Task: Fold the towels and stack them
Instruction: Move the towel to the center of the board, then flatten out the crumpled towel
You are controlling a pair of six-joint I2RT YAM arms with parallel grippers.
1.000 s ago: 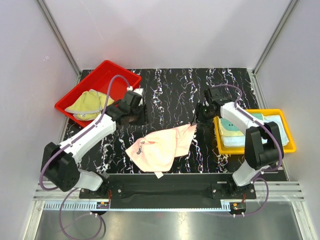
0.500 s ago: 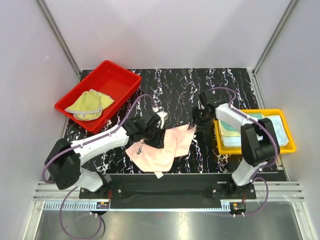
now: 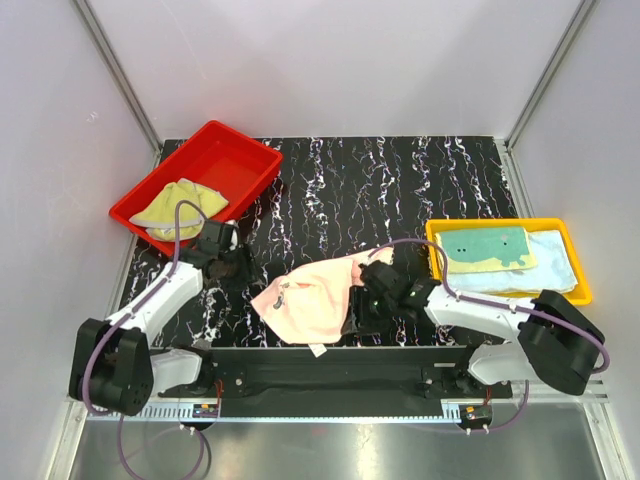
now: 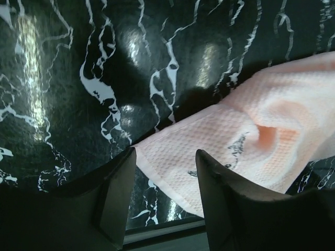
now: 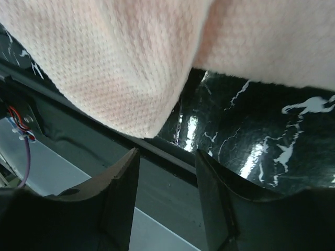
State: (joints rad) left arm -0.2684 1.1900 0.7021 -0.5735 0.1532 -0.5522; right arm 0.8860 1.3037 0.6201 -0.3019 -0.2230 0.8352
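The pink cloth towel (image 3: 310,295) lies crumpled and unfolded on the black, white-veined table (image 3: 400,180), near its front edge and between your two arms in the overhead view. Your left gripper (image 3: 238,270) sits just beside the towel's left edge, and your right gripper (image 3: 362,305) sits low at its right edge. Behind the left arm, a red plastic tray (image 3: 240,142) holds a bunched yellow-green towel (image 3: 178,208). At the right, a yellow plastic tray (image 3: 434,262) holds a teal-green towel (image 3: 485,250) lying on a pale blue towel (image 3: 550,265). From the left wrist, your left gripper (image 4: 166,157) has its fingers (image 4: 118,193) spread with nothing between them; the towel's (image 4: 235,151) waffle-textured edge lies on the table just beyond the tips, apart from them. From the right wrist, your right gripper (image 5: 167,154) is likewise spread and pinches nothing. A corner of the towel (image 5: 131,68) fills the upper part of that view, ending just short of the fingertips, with the table's front rail beneath them.
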